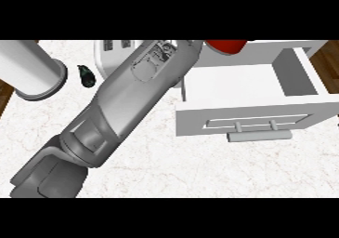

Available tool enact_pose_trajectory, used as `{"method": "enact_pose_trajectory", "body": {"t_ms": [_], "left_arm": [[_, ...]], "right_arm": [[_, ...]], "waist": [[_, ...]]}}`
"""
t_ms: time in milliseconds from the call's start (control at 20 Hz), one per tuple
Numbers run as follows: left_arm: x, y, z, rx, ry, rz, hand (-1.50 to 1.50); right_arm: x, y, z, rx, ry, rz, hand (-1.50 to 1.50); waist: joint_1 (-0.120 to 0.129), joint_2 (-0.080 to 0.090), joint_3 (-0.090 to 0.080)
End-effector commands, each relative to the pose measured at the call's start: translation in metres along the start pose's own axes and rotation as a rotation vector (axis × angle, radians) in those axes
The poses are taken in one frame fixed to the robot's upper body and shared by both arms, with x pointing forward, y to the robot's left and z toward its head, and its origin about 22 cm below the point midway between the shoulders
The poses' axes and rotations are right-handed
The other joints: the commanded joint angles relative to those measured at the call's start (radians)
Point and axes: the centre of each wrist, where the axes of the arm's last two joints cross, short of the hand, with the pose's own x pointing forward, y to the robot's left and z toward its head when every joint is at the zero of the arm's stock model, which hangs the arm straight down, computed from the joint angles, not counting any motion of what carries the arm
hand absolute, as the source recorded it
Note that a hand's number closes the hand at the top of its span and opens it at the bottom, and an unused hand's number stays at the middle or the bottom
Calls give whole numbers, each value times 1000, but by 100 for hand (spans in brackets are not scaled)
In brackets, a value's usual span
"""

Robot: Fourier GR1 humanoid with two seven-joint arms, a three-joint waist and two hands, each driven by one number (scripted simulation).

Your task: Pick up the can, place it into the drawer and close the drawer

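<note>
The counter, white marbled, is crossed by one grey forearm running from the lower-left corner up toward the far edge. By that entry side it is taken to be the left arm, though this is not certain. Against the right edge the white drawer is seen pulled open, its interior bare, its handle facing the near edge. A white cylinder stands at the far-left corner, with a small dark object just beside it. The red can is seen at the far edge, above the drawer's rear-left corner, partly cut off. The left hand is hidden past the wrist, so its fingers cannot be judged, and whether the can is held cannot be told. The step in hand is judged to be carrying the can over the drawer. It is best lowered upright and well inside the walls before release.
</note>
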Motion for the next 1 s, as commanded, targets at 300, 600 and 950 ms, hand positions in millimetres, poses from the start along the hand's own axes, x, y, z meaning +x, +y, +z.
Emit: {"method": "enact_pose_trajectory", "body": {"t_ms": [300,600,950], "left_arm": [[-34,-4,1,13,34,-50,150],[-43,-4,0,62,21,-89,150],[-55,-6,2,67,7,-148,150]], "right_arm": [[-9,-5,-21,22,-20,4,-150],[-14,-4,-23,46,-23,-10,-150],[-6,3,-27,40,-19,-4,-150]], "waist": [[-23,7,1],[-41,13,2],[-54,14,1]]}}
